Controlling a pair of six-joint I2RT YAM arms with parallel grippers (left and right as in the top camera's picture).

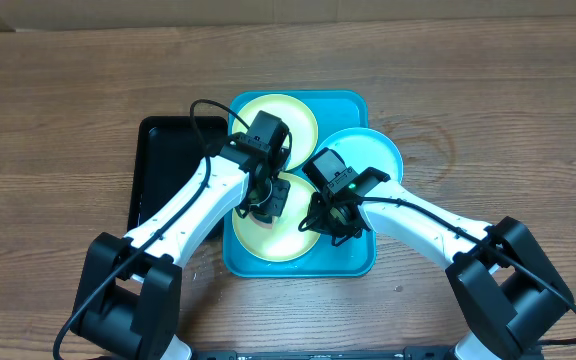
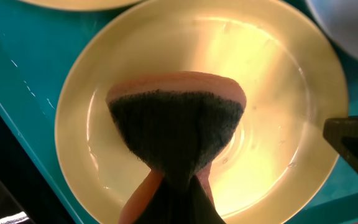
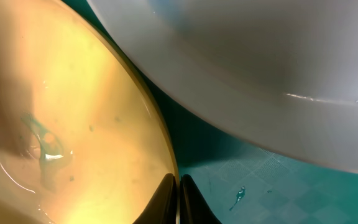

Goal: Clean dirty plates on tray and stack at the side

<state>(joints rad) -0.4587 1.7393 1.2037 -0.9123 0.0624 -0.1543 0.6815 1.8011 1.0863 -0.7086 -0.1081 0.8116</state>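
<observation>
On the turquoise tray (image 1: 353,262) lie three plates: a yellow-green one at the far end (image 1: 293,112), a light blue one at the right (image 1: 376,155), and a yellow-green one at the near end (image 1: 280,242). My left gripper (image 1: 266,203) is shut on an orange sponge with a dark scouring face (image 2: 176,121), which is pressed onto the wet near plate (image 2: 278,81). My right gripper (image 3: 178,186) is shut on that plate's right rim (image 3: 160,137). Faint bluish smudges (image 3: 39,134) show on this plate. The blue plate (image 3: 260,56) overhangs its edge.
A smaller black tray (image 1: 168,165) lies against the turquoise tray's left side. A blue droplet (image 3: 238,196) sits on the tray floor (image 3: 278,180). Bare wooden table (image 1: 488,120) surrounds both trays. The right finger shows at the left wrist view's right edge (image 2: 353,140).
</observation>
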